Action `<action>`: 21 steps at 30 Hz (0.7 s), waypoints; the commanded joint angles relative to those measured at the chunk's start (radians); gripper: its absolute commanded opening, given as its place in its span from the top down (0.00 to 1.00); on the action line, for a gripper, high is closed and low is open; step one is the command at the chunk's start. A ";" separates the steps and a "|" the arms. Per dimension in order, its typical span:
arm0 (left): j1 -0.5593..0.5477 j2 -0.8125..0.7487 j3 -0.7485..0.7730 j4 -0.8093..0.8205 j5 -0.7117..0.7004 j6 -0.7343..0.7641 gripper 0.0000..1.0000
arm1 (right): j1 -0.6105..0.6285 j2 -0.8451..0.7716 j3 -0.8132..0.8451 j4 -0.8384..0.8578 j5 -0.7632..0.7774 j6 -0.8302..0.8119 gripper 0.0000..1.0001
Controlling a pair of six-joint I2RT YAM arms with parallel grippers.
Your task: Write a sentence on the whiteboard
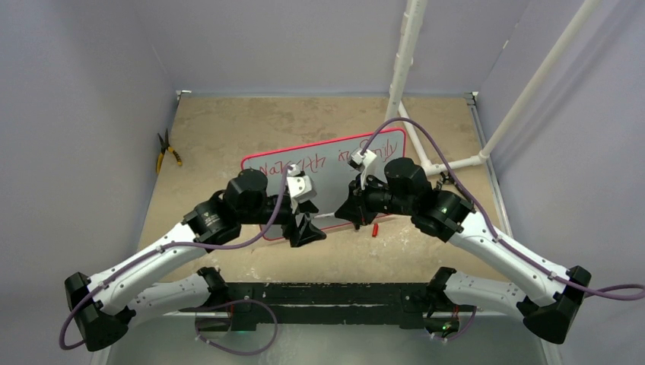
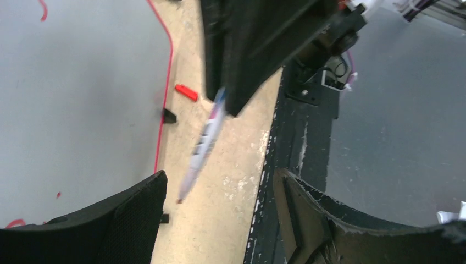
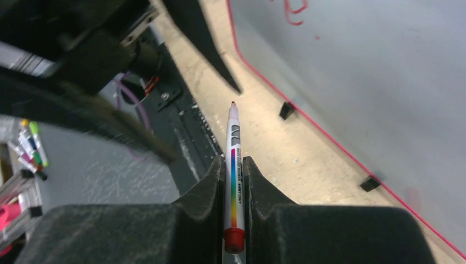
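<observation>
The whiteboard [image 1: 335, 171] lies on the table, white with a thin red rim and small black feet [image 3: 286, 110]. The sentence [image 1: 319, 158] runs in red along its far edge, reading roughly "Warmth in family"; any second line is hidden by the arms. My right gripper [image 1: 356, 213] is shut on a white marker with a rainbow stripe [image 3: 233, 137]. Its tip is bare and hangs over the table just off the board's near edge. My left gripper [image 1: 306, 230] is open and empty beside the marker [image 2: 202, 144]. Its fingers [image 2: 129, 220] hang above the table by the board's near edge.
A red marker cap [image 1: 375, 229] lies on the table by the board's near rim, also in the left wrist view [image 2: 186, 92]. Yellow-handled pliers [image 1: 167, 152] lie far left. A white pipe frame [image 1: 403, 68] stands back right. Several spare markers [image 3: 30, 148] sit beyond the front edge.
</observation>
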 commanded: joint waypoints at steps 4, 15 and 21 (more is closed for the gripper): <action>-0.055 0.039 -0.028 0.096 -0.072 0.001 0.30 | -0.003 -0.007 0.052 -0.082 -0.175 -0.049 1.00; -0.127 0.097 -0.031 0.110 -0.070 0.008 0.83 | -0.003 -0.011 0.043 -0.047 -0.252 -0.068 1.00; -0.128 0.074 -0.081 0.198 -0.089 -0.079 1.00 | -0.003 -0.052 -0.036 0.064 -0.220 0.002 0.73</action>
